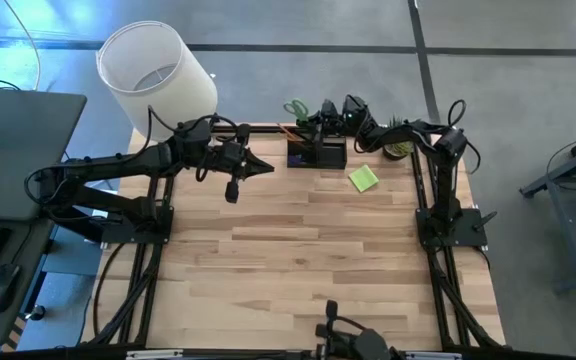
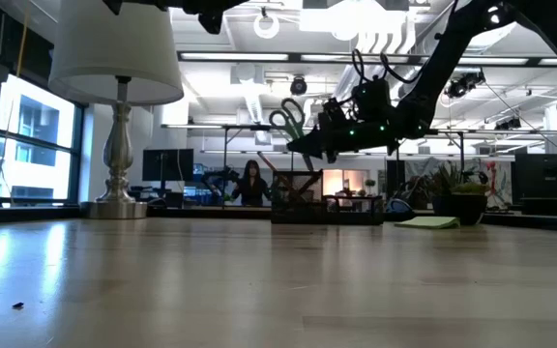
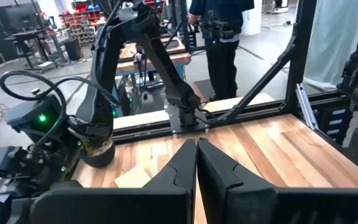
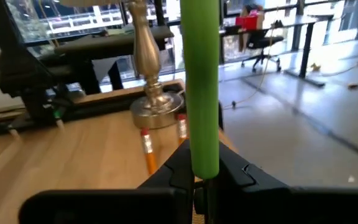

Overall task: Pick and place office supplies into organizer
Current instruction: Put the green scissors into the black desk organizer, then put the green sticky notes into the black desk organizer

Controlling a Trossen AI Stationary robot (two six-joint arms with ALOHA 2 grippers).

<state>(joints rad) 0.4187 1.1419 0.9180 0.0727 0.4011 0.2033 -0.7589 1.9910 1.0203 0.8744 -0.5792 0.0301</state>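
Green-handled scissors [image 2: 289, 118] stand in the black organizer [image 1: 316, 154] at the table's far edge, with my right gripper [image 2: 309, 147] shut on them. Their handles [image 1: 296, 108] stick up and to the left of the fingers. Two orange pencils [image 4: 148, 152] stand eraser-up just past the fingers. A lime-green sticky-note pad [image 1: 364, 179] lies flat on the table to the right of the organizer. My left gripper [image 1: 264, 167] hovers shut and holding nothing, left of the organizer, above the table. My right gripper pinches the scissors' green handle [image 4: 202, 163] at its lower end between the two fingers. The fingers reach in level from the table's right side. The scissors stand upright, handles up, their lower end still in the organizer; their blades are hidden by the gripper.
A white-shaded lamp [image 1: 158, 68] stands at the far left corner, its metal base [image 4: 157, 107] well to the left of the organizer. A small potted plant [image 1: 398, 142] sits at the far right, beside my right arm. The wide wooden tabletop [image 1: 308, 260] stretches toward the near edge.
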